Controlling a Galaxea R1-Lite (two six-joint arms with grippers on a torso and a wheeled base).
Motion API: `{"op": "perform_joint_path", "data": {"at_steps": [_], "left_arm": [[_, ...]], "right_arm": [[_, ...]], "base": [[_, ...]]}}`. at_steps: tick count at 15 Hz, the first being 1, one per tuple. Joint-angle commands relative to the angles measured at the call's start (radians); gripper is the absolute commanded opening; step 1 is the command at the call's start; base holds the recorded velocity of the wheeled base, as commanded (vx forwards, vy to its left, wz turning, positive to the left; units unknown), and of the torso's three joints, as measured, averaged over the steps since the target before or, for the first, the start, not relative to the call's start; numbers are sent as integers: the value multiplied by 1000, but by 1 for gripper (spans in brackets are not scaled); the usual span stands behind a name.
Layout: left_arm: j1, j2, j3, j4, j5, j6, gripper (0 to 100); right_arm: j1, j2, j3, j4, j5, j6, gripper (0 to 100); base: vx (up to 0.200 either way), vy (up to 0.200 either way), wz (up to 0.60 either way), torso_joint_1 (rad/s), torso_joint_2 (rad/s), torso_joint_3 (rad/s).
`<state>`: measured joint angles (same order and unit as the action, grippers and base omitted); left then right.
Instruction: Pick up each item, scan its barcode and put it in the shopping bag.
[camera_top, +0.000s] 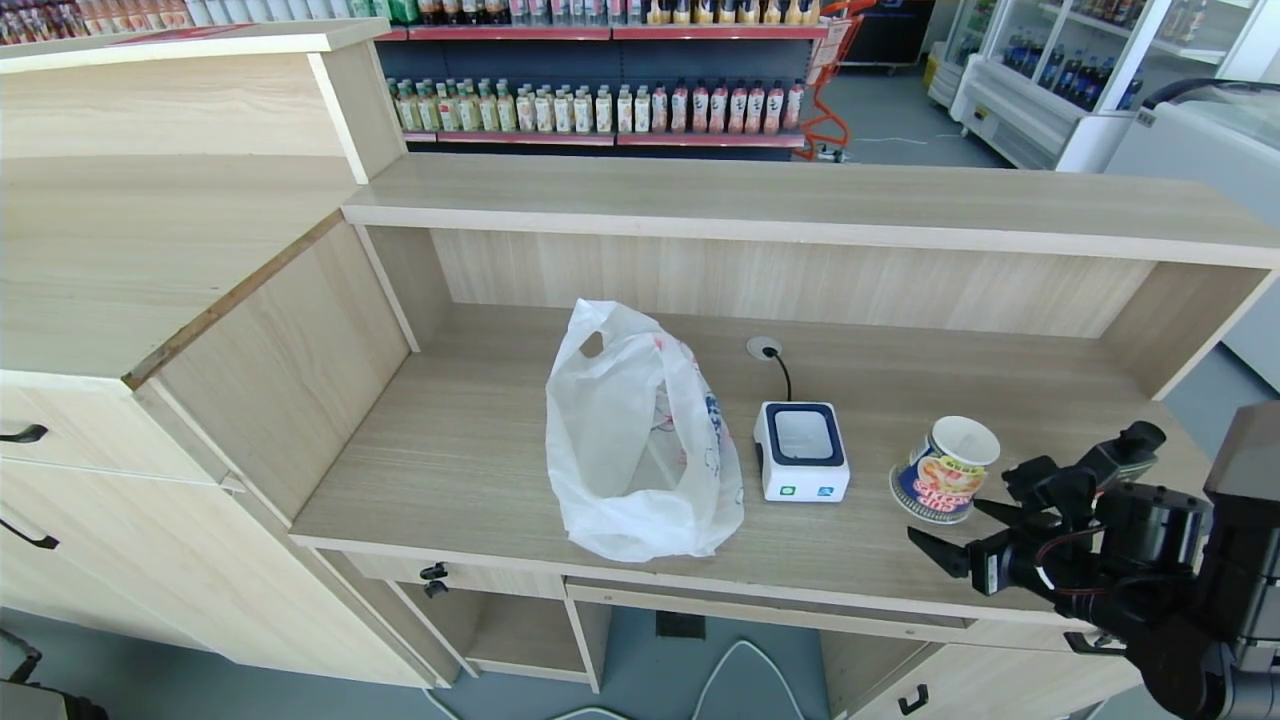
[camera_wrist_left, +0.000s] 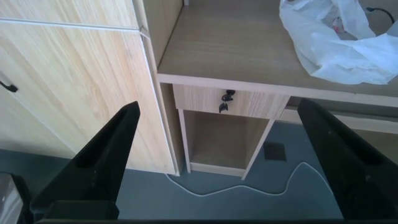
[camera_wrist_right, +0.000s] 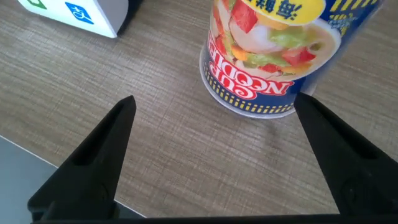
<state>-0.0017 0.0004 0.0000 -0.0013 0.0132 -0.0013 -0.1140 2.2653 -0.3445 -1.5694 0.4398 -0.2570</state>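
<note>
Right claw (camera_top: 955, 535), open, sits just near-right of the colourful paper noodle cup (camera_top: 945, 475) on the wooden table (camera_top: 480, 450). Left claw (camera_wrist_left: 217, 109) gapes open too.

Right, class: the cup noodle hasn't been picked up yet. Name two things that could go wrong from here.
1. The open right gripper sits close beside the free-standing cup noodle; an off-centre approach might tip it or push it toward the scanner.
2. The shopping bag lies slumped, its mouth partly collapsed, so a dropped cup may land outside it.
</note>
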Motion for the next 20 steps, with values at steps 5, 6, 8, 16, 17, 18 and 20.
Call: {"op": "perform_joint_path", "data": {"at_steps": [5, 6, 8, 16, 17, 18, 20], "left_arm": [[0, 1, 0, 0, 1, 0, 100], [0, 1, 0, 0, 1, 0, 100], [0, 1, 0, 0, 1, 0, 100], [0, 1, 0, 0, 1, 0, 100], [0, 1, 0, 0, 1, 0, 100], [-1, 1, 0, 0, 1, 0, 100], [0, 1, 0, 0, 1, 0, 100]], "right_arm": [[1, 23, -136, -1, 62, -1, 100], [2, -1, -146, 5, 62, -2, 100], [1, -18, -174, 14, 62, -22, 100], [-70, 36, -286, 81, 82, -74, 100], [-70, 36, -286, 81, 82, -74, 100], [-64, 66, -324, 86, 139, -70, 100], [-29, 94, -373, 88, 177, -36, 100]], "base": [[0, 0, 0, 0, 0, 0], [0, 0, 0, 0, 0, 0], [0, 0, 0, 0, 0, 0], [0, 0, 0, 0, 0, 0], [0, 0, 0, 0, 0, 0], [0, 0, 0, 0, 0, 0], [0, 0, 0, 0, 0, 0]]}}
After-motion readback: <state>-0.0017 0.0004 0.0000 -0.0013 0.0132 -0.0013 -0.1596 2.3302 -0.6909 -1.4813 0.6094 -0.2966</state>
